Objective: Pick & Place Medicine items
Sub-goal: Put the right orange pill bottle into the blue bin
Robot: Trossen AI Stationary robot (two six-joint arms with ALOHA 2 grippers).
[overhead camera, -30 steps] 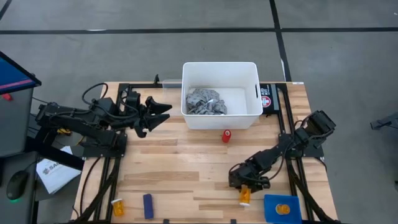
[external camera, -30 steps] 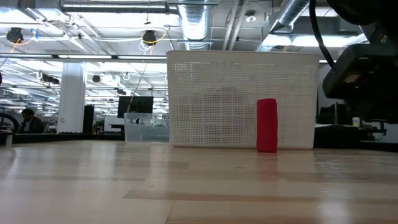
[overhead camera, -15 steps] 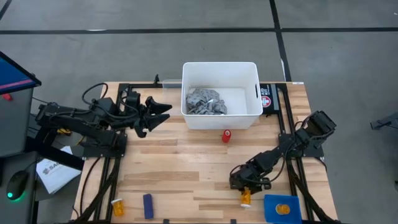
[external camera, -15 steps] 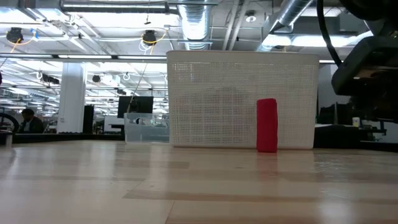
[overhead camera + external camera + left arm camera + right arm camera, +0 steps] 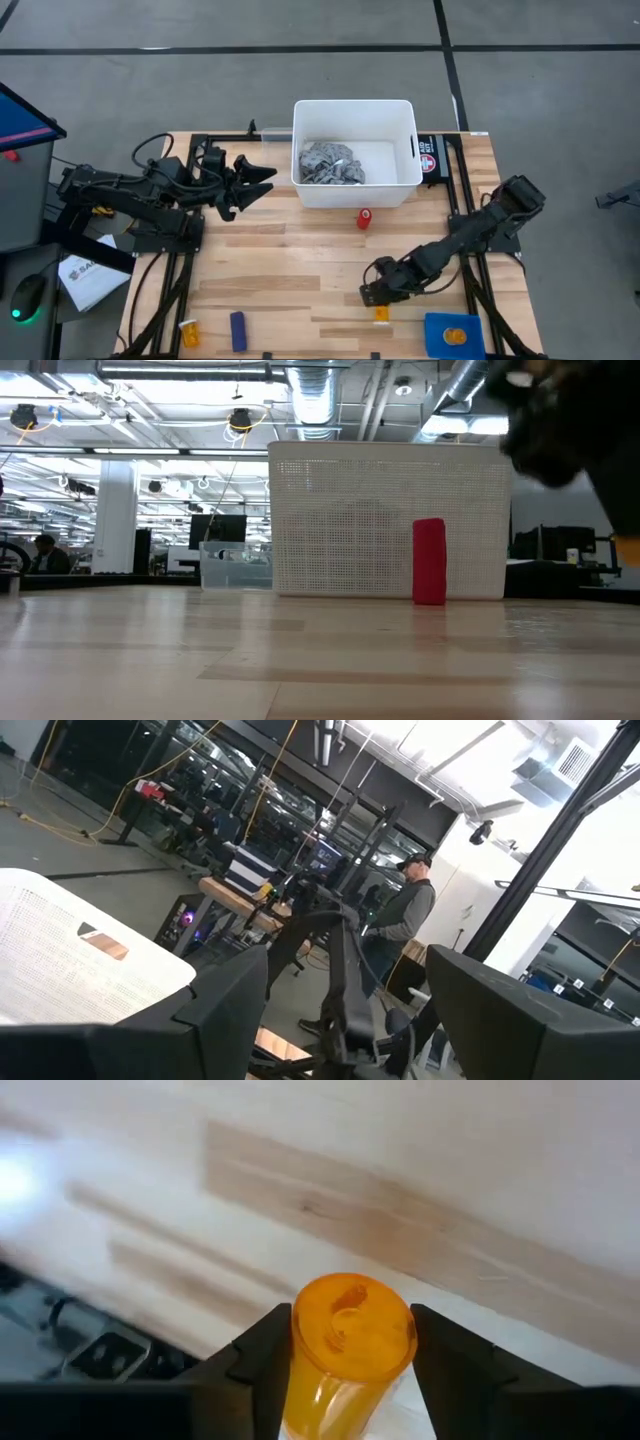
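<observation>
In the right wrist view, one small orange pill bottle (image 5: 350, 1342) sits between the fingers of my right gripper (image 5: 350, 1330), its round end facing the camera. From above, that gripper (image 5: 376, 293) is near the table's near right part, with the bottle (image 5: 381, 313) just beside it. A second orange bottle (image 5: 189, 330) lies at the near left edge. My left gripper (image 5: 256, 183) waits open, left of the white bin (image 5: 405, 112). A third bottle is in the blue tray. My right gripper pinches the orange bottle by its side wall (image 5: 300, 1350), one dark finger (image 5: 262, 1365) on each side. The fingers lie across the bottle, whose round end points forward past the fingertips. The bottle looks lifted off the wooden table; the cap end is hidden behind the bottle itself.
A grey rag (image 5: 330, 163) lies in the white bin. A red cylinder (image 5: 364, 218) stands in front of the bin's near wall. A blue block (image 5: 238, 331) lies near the second bottle, and a blue tray (image 5: 453, 335) sits at the near right corner. A person (image 5: 405, 920) stands beyond the table.
My right gripper has moved toward the table's left, taking the orange bottle with it; the bottle has shifted a little left of where it was. In the low view the arm now shows blurred and higher at the picture's right.
</observation>
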